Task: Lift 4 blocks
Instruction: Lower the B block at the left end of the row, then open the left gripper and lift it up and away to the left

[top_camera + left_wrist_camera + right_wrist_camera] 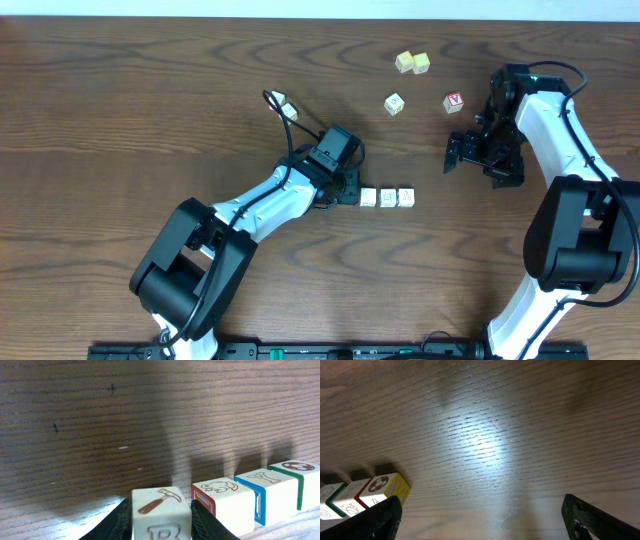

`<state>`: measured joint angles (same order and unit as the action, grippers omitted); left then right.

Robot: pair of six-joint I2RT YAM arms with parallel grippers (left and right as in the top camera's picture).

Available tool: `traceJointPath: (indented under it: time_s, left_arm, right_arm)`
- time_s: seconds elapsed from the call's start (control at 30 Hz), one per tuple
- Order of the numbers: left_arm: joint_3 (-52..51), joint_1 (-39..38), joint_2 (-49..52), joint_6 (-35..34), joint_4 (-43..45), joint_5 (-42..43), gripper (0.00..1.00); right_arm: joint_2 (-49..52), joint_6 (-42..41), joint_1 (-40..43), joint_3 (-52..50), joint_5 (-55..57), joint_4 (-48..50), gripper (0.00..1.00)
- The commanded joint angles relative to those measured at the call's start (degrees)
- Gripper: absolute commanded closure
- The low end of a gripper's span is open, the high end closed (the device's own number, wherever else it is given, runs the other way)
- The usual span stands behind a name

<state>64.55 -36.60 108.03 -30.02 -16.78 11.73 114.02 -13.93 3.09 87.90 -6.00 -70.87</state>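
**Overhead:** three blocks (387,198) lie in a row with small gaps. The left gripper (349,192) sits at the row's left end, and the right gripper (478,160) hangs well apart to the right.

**Left wrist:** the fingers (205,524) flank the hammer-printed end block (161,510), which closes the row to four. Whether they clamp it cannot be told.

**Right wrist:** the jaws stand wide and empty, with the row's far end at lower left.

**Judged step:** the row is assembled. Next, both ends likely need squeezing squarely inward before any lift.

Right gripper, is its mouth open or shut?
Open. In the right wrist view the right gripper has its fingers far apart, with only bare table between them.
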Motion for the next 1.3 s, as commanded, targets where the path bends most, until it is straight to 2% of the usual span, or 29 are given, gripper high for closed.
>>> traceJointPath:
  time_s: [0.0,0.9,1.27]
  left_arm:
    - [0.59,-0.11,0.55,-0.11,-0.48,0.26,0.62]
    - [0.63,-0.11,0.44,-0.11,-0.46,0.94,0.60]
    - [0.63,-0.11,-1.01,-0.13,-0.50,0.94,0.56]
  right_arm:
    - [-0.87,0.72,-0.17,-0.31,-0.28,0.00,0.01]
    - [-0.87,0.72,-0.17,-0.31,-0.28,0.00,0.01]
    - [-0.87,0.72,-0.17,-0.31,-0.28,0.00,0.01]
